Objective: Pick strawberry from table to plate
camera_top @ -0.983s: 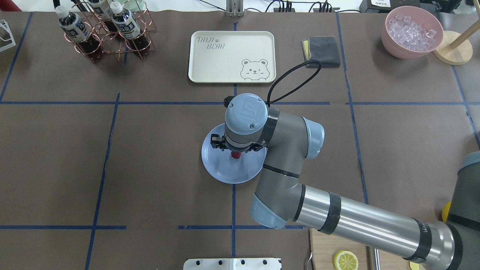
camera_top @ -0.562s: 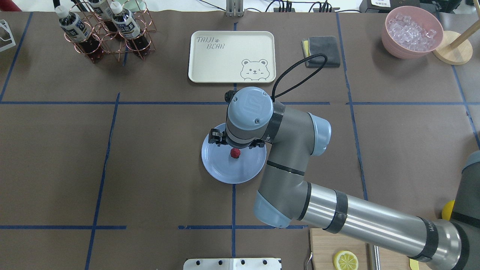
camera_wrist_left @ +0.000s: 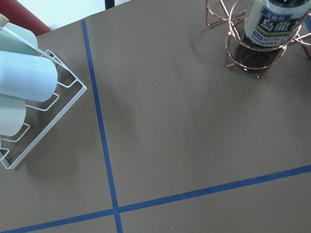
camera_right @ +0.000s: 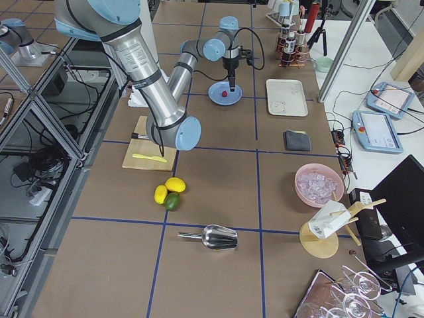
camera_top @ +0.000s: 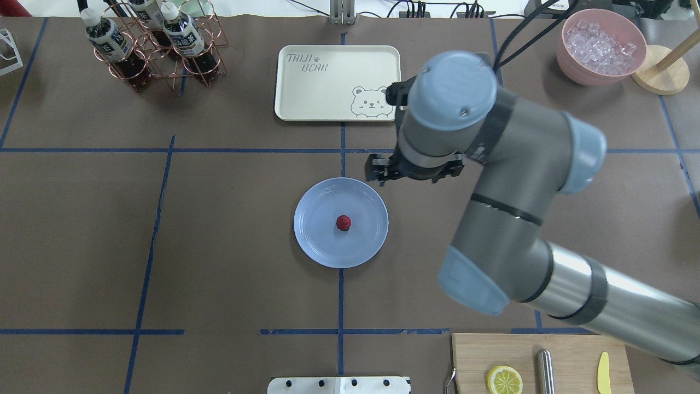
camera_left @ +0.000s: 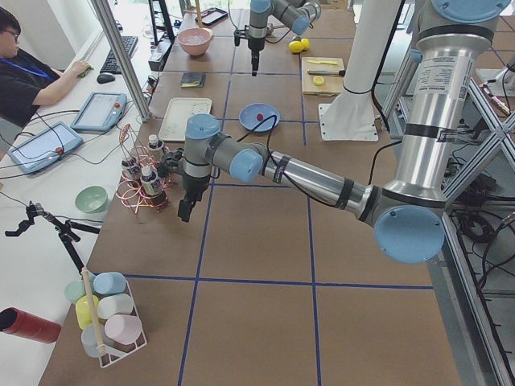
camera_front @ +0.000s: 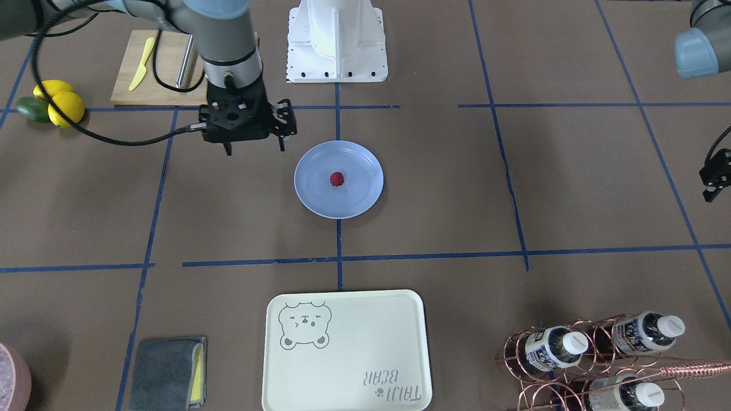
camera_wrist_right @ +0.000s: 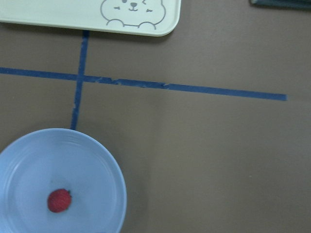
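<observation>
The small dark-red strawberry lies near the middle of the round light-blue plate, which rests on the brown-paper table. In the right wrist view the strawberry and plate sit at the lower left. My right gripper hangs open and empty above the table, beside the plate on the robot's right and clear of it. My left gripper shows only partly at the frame edge, far from the plate near the bottle rack; it is open.
A cream bear-print tray lies beyond the plate. A copper rack of bottles stands far left, and a pink bowl of ice far right. A cutting board with a lemon slice and knife is near right. Lemons lie beside it.
My right gripper, which was low over the strawberry on the plate, has risen and pulled away toward the far right. The strawberry stays on the plate.
</observation>
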`<state>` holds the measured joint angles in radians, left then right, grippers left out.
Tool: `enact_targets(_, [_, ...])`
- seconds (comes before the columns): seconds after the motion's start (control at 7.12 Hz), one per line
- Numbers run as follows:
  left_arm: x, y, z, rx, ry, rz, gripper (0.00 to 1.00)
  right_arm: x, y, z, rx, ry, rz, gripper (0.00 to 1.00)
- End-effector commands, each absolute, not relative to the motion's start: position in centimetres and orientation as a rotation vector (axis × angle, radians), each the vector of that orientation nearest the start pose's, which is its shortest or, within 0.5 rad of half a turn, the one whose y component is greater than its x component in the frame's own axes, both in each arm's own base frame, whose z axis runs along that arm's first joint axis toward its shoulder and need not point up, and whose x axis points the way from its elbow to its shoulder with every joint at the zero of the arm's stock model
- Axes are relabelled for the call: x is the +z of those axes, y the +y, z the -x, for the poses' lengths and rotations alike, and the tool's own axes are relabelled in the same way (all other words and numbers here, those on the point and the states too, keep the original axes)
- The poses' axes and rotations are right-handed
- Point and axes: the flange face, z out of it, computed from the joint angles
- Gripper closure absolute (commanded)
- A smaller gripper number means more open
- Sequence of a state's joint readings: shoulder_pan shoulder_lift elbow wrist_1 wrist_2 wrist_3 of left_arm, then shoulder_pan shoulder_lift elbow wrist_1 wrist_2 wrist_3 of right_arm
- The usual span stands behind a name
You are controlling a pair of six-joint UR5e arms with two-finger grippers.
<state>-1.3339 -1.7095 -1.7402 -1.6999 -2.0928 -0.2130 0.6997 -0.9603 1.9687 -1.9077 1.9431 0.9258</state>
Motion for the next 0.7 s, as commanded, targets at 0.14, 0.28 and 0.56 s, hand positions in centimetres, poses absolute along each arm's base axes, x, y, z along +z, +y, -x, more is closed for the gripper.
enact_targets(0.14, [57.6,-55.6,4.1,0.177,0.657,-0.247,0.0,31.8,-51.5,18.3,-0.239,-0.766,-0.098,0.0])
enact_targets(0.28, [60.5,-55.2,6.5,0.165,0.664,-0.209,0.0,37.9,-52.6,11.6,-0.303,-0.781,-0.094,0.0])
enact_targets(0.56, [65.2,-51.6,6.9,0.115,0.755,-0.098,0.0,49.6,-52.1,1.4,-0.314,-0.802,-0.047,0.0])
